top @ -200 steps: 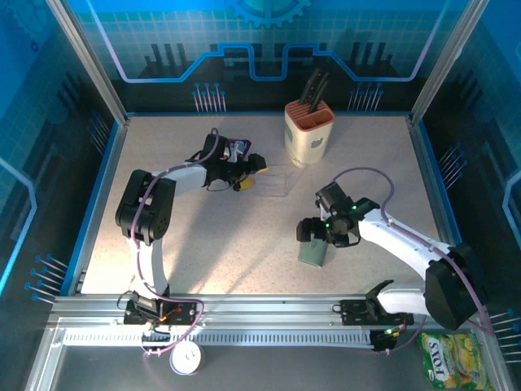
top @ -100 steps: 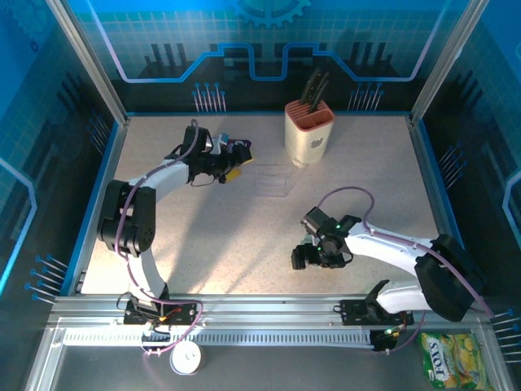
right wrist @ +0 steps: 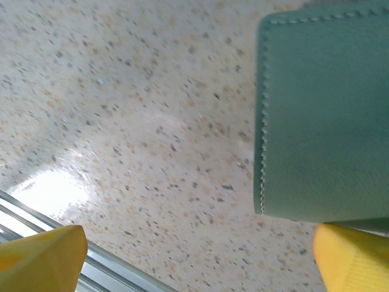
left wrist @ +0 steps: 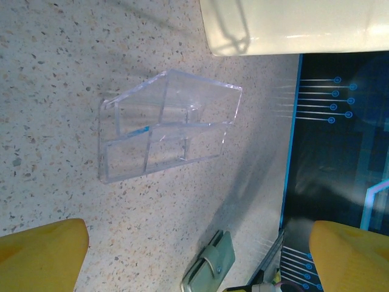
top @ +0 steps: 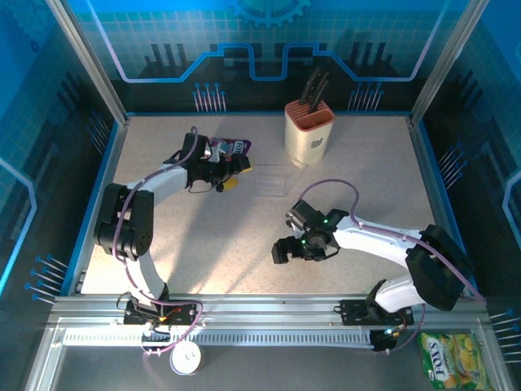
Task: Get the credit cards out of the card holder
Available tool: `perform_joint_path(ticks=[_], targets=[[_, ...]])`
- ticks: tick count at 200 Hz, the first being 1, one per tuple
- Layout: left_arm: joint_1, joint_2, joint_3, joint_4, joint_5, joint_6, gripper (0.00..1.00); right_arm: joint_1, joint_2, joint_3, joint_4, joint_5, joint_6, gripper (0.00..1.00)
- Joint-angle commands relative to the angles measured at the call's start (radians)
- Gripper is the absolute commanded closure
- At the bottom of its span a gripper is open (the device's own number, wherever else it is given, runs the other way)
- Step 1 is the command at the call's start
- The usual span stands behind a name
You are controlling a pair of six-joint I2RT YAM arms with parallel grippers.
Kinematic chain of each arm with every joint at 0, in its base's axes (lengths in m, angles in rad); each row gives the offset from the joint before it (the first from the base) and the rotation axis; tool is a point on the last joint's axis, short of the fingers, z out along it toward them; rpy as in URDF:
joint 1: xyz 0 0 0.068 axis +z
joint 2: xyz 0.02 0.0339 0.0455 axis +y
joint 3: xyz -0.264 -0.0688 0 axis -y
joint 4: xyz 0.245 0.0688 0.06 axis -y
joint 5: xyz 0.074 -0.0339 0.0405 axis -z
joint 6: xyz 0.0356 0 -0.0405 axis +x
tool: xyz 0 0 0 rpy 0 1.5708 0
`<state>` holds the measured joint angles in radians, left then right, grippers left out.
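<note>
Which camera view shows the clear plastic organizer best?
The left wrist view: the clear plastic organizer lies whole and close, its compartments plain to see. In the top external view it is a faint outline on the table near the knife block.

- White-shelled left arm and right arm, black rounded joints.
- Purple cables loop along both.
- Yellow blunt fingers; green light on the right arm.

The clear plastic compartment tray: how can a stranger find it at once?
Find the beige knife block standing near the far edge of the table. Just in front of it, slightly left, lies the clear plastic compartment tray. Alone among its neighbours, it is see-through.
</note>
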<state>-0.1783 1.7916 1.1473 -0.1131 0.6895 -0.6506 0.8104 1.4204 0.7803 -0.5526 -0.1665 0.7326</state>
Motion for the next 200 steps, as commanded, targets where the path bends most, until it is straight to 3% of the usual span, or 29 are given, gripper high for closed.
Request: perform_joint_path(ticks=[1, 75, 200], targets=[[0.012, -0.035, -0.028, -0.034, 0.008, 0.028, 0.05, 0.010, 0.050, 0.049, -0.011, -0.005, -0.028, 0.04], [0.025, -0.072, -0.079, -0.056, -0.011, 0.045, 0.05, -0.009, 0.190, 0.186, -0.033, 0.056, -0.110, 0.03], [0.028, -0.095, -0.126, -0.043, -0.031, 0.041, 0.05, -0.144, 0.201, 0.207, -0.017, 0.113, -0.192, 0.03]])
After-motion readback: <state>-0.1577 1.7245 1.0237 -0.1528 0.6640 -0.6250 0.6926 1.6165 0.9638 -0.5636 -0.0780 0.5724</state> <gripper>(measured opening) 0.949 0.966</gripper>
